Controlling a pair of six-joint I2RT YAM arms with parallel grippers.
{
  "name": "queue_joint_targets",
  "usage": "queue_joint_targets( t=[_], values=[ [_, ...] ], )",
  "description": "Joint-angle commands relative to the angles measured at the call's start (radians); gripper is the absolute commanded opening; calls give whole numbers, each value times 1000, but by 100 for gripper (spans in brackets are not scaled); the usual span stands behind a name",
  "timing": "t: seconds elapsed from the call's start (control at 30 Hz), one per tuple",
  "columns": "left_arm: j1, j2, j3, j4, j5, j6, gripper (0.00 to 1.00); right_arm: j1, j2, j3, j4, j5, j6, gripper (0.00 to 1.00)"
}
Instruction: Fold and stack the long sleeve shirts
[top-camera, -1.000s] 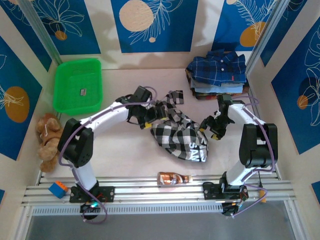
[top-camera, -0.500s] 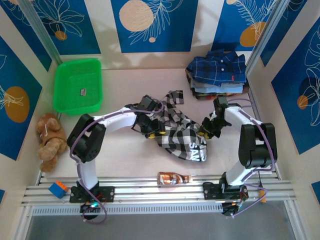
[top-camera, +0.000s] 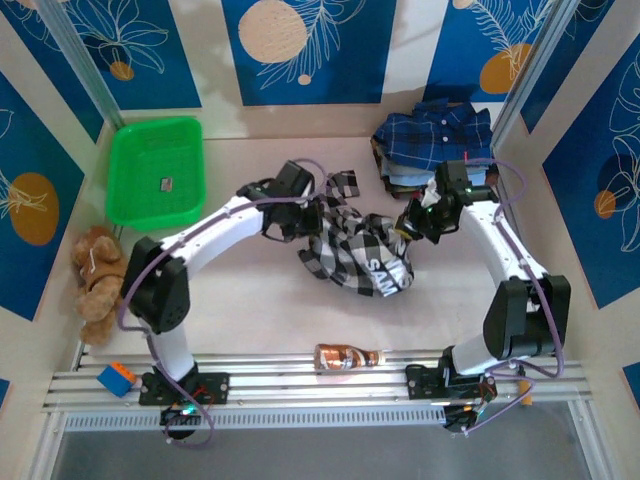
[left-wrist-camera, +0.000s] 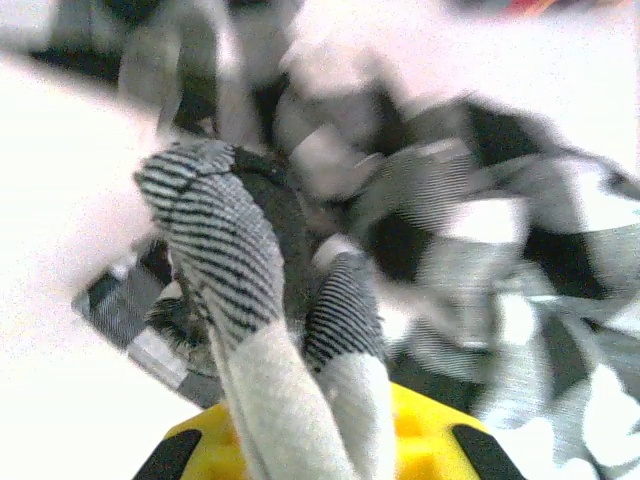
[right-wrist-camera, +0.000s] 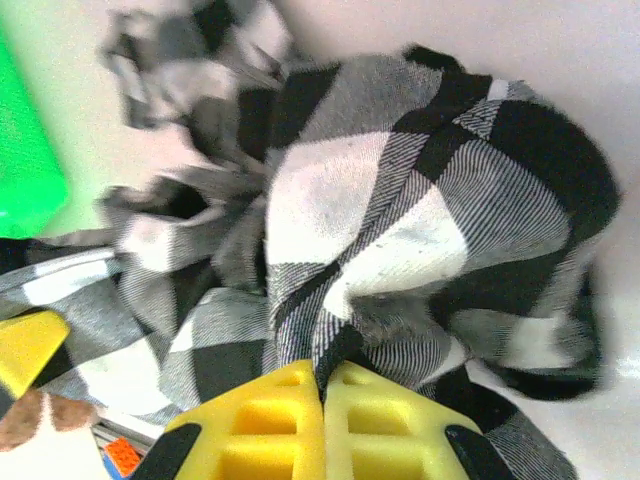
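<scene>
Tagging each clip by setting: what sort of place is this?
Probably a staged robot test cell, not a home: two arms bolted to an aluminium rail, blue leaf-print panels walling the table, and props like a green basket and plush toy.

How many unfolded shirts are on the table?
1: the checked shirt, bunched mid-table, pinched by the left gripper and right gripper. The stack far right holds folded ones, which could hide another.

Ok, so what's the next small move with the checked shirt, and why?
Probably draw the left gripper and right gripper apart: both are shut on the checked shirt, which is crumpled between them and needs spreading before folding.
</scene>
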Motion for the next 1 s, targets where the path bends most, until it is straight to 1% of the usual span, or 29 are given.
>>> queue_joint_targets(
  t=[0.0, 0.03, 0.17, 0.3, 0.4, 0.47, 0.53, 0.63, 0.7, 0.8, 0.9, 0.97],
  values=[
    [22, -87, 154, -97, -101, 111, 1, -1, -34, 139, -23, -54, 12, 0],
    [28, -100, 194, -107, -117, 130, 1, -6, -29, 181, -32, -52, 7, 0],
    [52, -142, 386, -134, -202, 216, 2, -45, 26, 449, -92, -40, -16, 0],
    [62, -163, 563, -116, -277, 323, 3, -80, 105, 724, -154, -61, -25, 0],
    [74, -180, 653, -95, -347, 394, 4, -83, 165, 908, -211, -80, -34, 0],
    [89, -196, 682, -65, -347, 426, 4, -85, 191, 1004, -243, -79, -34, 0],
    [99, -218, 679, -38, -348, 459, 5, -88, 201, 1062, -258, -80, -33, 0],
    [128, -240, 643, -61, -383, 478, 5, -87, 200, 1063, -268, -87, -25, 0],
    [152, -267, 573, -61, -385, 470, 5, -80, 199, 1027, -289, -72, -32, 0],
    [172, -322, 382, -14, -417, 475, 6, -46, 190, 913, -298, -39, -43, 0],
    [225, -378, 216, 7, -403, 398, 5, 9, 168, 750, -259, -20, -48, 0],
    [240, -422, 109, 27, -439, 375, 5, 40, 148, 640, -225, 5, -47, 0]
  ],
)
